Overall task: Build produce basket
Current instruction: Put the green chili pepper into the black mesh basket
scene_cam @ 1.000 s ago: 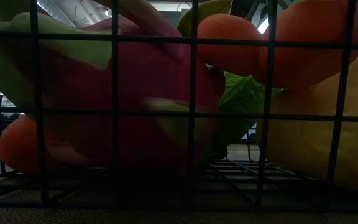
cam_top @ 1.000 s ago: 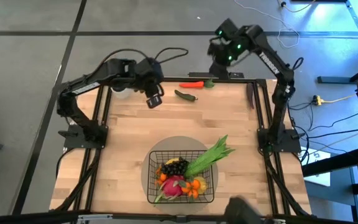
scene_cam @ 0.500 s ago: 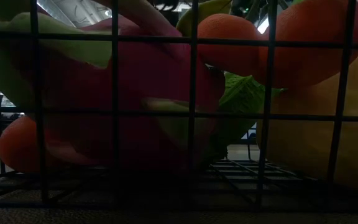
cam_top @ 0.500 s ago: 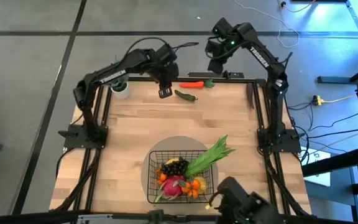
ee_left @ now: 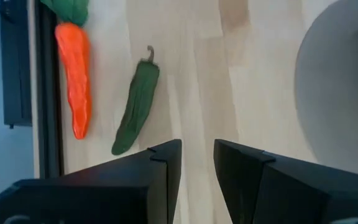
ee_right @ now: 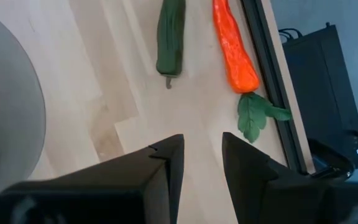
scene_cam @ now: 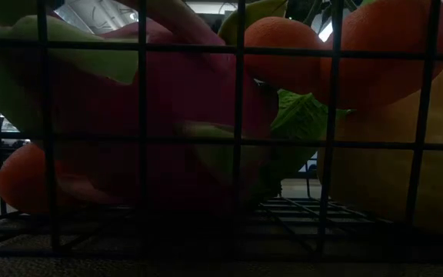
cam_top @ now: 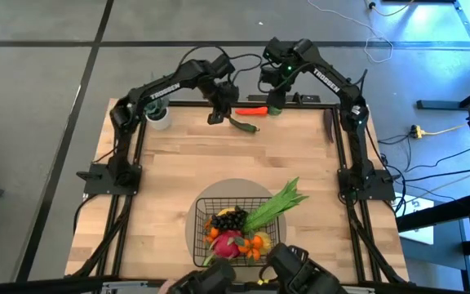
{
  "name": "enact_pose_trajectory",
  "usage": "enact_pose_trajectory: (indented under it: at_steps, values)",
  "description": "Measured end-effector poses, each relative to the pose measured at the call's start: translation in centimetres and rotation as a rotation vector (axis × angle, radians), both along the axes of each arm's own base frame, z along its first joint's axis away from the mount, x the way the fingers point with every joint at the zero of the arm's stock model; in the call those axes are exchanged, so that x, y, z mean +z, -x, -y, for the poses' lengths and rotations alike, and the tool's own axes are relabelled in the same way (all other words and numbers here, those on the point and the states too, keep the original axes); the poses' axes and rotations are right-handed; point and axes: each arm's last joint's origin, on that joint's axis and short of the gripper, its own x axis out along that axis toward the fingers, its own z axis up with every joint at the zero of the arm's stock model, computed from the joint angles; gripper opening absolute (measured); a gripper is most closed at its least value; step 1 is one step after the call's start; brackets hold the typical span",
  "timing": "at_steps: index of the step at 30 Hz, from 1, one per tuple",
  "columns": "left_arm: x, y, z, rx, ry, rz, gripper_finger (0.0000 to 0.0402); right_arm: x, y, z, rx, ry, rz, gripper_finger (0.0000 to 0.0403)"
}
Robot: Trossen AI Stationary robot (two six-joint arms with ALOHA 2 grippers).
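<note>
The black wire basket (cam_top: 199,245) stands on a grey round mat near the table's near edge. It holds a pink dragon fruit (scene_cam: 168,108), oranges (scene_cam: 287,50), a yellow mango (scene_cam: 391,169), dark grapes (cam_top: 229,219) and long green stalks (cam_top: 277,204) that lean out over its far right rim. A green pepper (cam_top: 245,125) and a long orange-red piece with a green top (cam_top: 252,110) lie at the far edge. My left gripper (cam_top: 216,118) hovers just left of the green pepper (ee_left: 137,106), its fingers a narrow gap apart. My right gripper (cam_top: 273,104) hovers by the orange-red piece's green top (ee_right: 253,118), likewise narrowly open.
A white pot with a plant (cam_top: 158,118) stands at the far left corner. A dark long object (cam_top: 329,126) lies by the right edge. The mat (ee_left: 340,87) shows in both wrist views. Dark shapes (cam_top: 292,273) crowd the near edge by the basket. Bare wood lies mid-table.
My left gripper has travelled from over the table's far left part toward the right and the far edge, ending beside the green pepper. My right gripper has come from beyond the far edge down and leftward to the orange-red piece's green top. Dark shapes have moved in along the near edge.
</note>
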Motion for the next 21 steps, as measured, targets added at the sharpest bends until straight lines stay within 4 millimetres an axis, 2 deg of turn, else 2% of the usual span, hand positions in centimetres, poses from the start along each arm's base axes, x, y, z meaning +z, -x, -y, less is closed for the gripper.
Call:
enact_pose_trajectory:
  at_steps: [4, 10, 17, 21]
  values:
    - [-1.3, -0.5, -0.4, -0.026, -0.010, -0.034, 0.0084, 0.0, 0.0, 0.0, 0.014, 0.004, 0.000, 0.0098]
    - [-1.8, -0.8, -0.5, -0.054, -0.024, -0.037, 0.0084, -0.2, -0.1, -0.1, 0.134, 0.001, 0.030, 0.0098]
    - [-1.8, -0.6, -0.5, -0.029, -0.003, -0.048, 0.0084, -3.8, 0.2, -0.1, 0.174, -0.142, -0.022, 0.0098]
    - [-1.9, -0.6, -0.5, -0.019, 0.005, -0.051, 0.0084, -5.6, -0.7, -0.6, 0.186, -0.157, -0.033, 0.0098]
